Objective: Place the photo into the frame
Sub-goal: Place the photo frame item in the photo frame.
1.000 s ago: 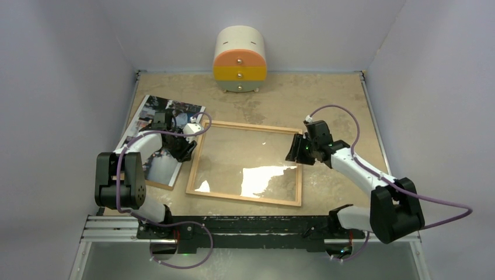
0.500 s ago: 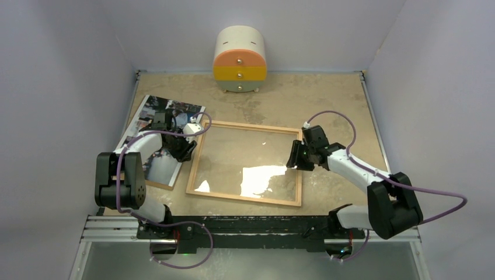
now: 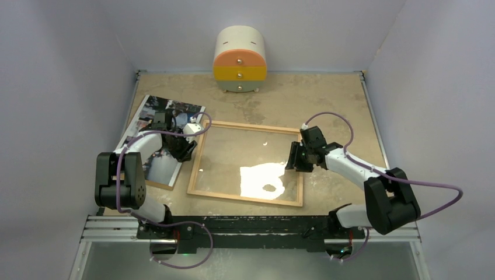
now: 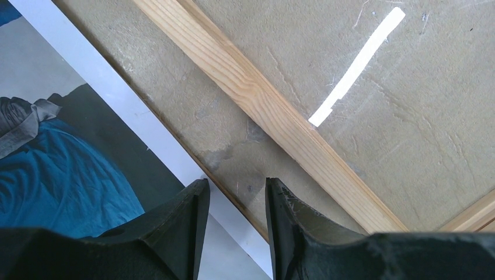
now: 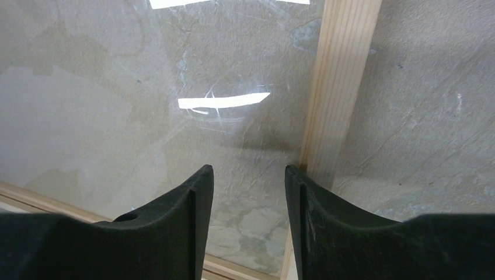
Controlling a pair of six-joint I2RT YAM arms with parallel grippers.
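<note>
Top external view: we see the photo (image 3: pixel 175 109) lying left of the frame (image 3: pixel 251 126), beside it and not in it. The left gripper (image 3: pixel 184 153) hangs over the photo's right edge, and the right gripper (image 3: pixel 292 162) is at the frame's right rail.

Left wrist view: our fingers (image 4: pixel 192 204) stand apart above the photo's white border, clasping nothing.

Right wrist view: the fingers (image 5: pixel 195 192) stand apart over the clear pane (image 5: pixel 117 87), empty.

We judge that picking up and inserting the photo both remain.
</note>
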